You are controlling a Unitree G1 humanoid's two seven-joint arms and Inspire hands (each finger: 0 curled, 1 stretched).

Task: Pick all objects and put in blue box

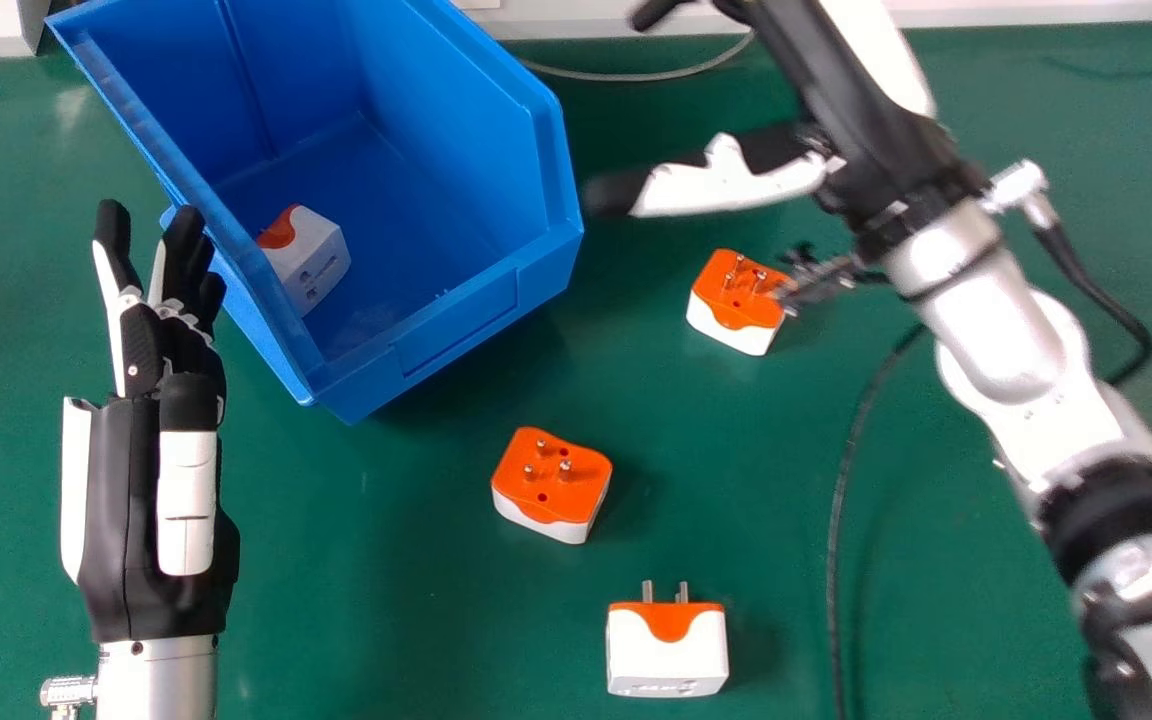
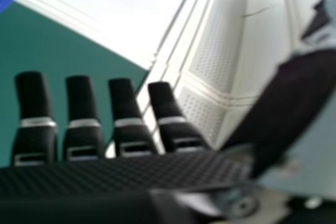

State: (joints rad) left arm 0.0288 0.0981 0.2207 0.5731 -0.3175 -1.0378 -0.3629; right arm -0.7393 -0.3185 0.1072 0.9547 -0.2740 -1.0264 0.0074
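Right of the box [image 1: 461,325], the right hand [image 1: 861,120] is wide, fingers straight; at its left, the left hand [image 1: 126,480] also. One plug [image 1: 311,262] lies inside, three plugs [image 1: 551,485] outside.

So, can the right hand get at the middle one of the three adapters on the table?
Probably yes: the right hand looks open and empty, and the middle adapter sits apart from the blue box, pins up, though another adapter lies close to the likely path.
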